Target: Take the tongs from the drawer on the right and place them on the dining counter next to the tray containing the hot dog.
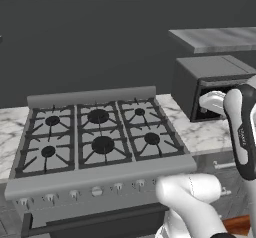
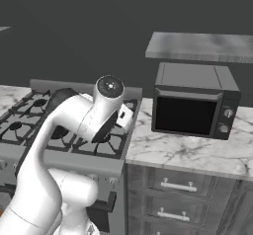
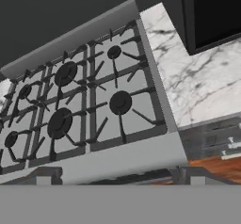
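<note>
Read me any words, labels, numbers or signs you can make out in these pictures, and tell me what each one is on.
No text can be read.
Robot arm: small pale markings on its dark link, too blurred to read.
Microwave: two knobs, no legible marks.
Stove: front knobs carry no readable marks.

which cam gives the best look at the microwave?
Right base view: the microwave shows whole, with its dark door, top and knobs, standing on the marble counter beside the stove. In the left base view the arm covers part of it. The hand view catches just a dark lower corner.
</note>
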You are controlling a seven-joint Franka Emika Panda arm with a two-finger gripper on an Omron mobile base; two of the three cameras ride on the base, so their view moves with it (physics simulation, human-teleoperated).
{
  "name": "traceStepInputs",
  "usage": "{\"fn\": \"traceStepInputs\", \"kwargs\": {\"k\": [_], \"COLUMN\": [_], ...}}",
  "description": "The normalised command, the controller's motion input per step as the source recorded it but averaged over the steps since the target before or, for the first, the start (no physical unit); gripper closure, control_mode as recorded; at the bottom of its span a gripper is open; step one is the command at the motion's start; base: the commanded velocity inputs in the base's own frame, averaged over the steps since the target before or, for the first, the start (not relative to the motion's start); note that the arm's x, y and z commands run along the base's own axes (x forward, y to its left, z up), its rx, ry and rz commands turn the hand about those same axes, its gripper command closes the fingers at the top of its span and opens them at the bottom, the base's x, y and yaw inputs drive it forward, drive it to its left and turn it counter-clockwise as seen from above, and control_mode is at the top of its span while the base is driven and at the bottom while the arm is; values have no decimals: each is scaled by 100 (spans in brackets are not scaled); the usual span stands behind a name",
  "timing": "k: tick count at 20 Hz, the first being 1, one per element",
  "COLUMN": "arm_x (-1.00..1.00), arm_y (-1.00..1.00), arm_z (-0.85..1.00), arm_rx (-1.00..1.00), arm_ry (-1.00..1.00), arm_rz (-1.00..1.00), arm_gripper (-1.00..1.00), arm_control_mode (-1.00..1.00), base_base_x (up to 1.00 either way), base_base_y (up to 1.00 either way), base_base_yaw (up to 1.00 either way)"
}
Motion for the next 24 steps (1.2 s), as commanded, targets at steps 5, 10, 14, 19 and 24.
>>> {"fn": "traceStepInputs", "kwargs": {"k": [5,10,14,19,24], "arm_x": [0,0,2,0,2], "arm_y": [-42,-38,-37,-37,-33], "arm_z": [-11,-14,-25,-28,-27], "arm_rx": [6,3,12,12,10], "arm_ry": [1,1,0,0,0], "arm_rz": [-15,-15,-15,-18,-19], "arm_gripper": [-100,-100,-100,-100,-100], "arm_control_mode": [-100,-100,-100,-100,-100], "base_base_x": [0,0,0,0,0], "base_base_y": [0,0,0,0,0], "base_base_yaw": [0,0,0,0,0]}}
